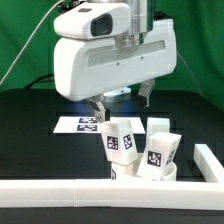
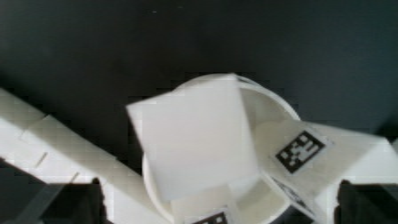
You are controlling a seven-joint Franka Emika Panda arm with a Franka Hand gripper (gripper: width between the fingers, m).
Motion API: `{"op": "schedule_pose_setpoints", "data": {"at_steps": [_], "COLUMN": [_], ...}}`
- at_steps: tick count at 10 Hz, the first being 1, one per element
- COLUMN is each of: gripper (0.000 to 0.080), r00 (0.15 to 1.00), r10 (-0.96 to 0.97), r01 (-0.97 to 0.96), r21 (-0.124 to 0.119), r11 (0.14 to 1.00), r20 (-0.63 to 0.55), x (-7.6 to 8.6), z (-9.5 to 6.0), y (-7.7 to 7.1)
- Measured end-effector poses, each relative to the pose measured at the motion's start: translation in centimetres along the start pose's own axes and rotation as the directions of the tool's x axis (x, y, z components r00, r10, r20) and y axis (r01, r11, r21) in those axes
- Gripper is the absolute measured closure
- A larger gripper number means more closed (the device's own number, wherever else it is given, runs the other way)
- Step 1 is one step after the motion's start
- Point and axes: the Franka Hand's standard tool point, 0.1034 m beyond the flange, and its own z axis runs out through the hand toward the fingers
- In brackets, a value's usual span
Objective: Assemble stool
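The white stool stands close behind the front rail, legs pointing up. Three chunky legs show in the exterior view: one toward that view's left (image 1: 121, 140), one toward its right (image 1: 160, 153) and one behind (image 1: 160, 126), the left and right ones with square tags. The round seat (image 1: 172, 172) shows only as a low rim under them. My gripper (image 1: 122, 103) hangs just above the legs, fingers spread wide, nothing held. In the wrist view a leg (image 2: 199, 140) fills the middle and a tagged leg (image 2: 302, 150) is beside it. The gripper (image 2: 217, 208) is open above the legs.
A long white L-shaped rail (image 1: 90, 192) runs along the front and up the exterior view's right side (image 1: 207, 160); it also crosses the wrist view (image 2: 45, 140). The marker board (image 1: 82, 124) lies flat behind the stool. A green backdrop stands at the back.
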Motion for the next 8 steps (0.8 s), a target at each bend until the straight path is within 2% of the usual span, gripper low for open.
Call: {"op": "schedule_pose_setpoints", "data": {"at_steps": [2, 3, 5, 8], "gripper": [0.0151, 0.0151, 0.0151, 0.0151], "r00": [0.997, 0.988, 0.947, 0.977], "r10": [-0.081, -0.156, -0.321, -0.212], "r01": [0.081, 0.156, 0.319, 0.21], "r21": [-0.006, -0.022, -0.079, -0.083], "r11": [0.997, 0.988, 0.945, 0.974], "r20": [0.01, 0.006, -0.008, -0.015], "x": [-0.3, -0.3, -0.6, -0.3], "z": [0.0, 0.0, 0.3, 0.4], "y": [0.3, 0.6, 1.8, 1.8]}}
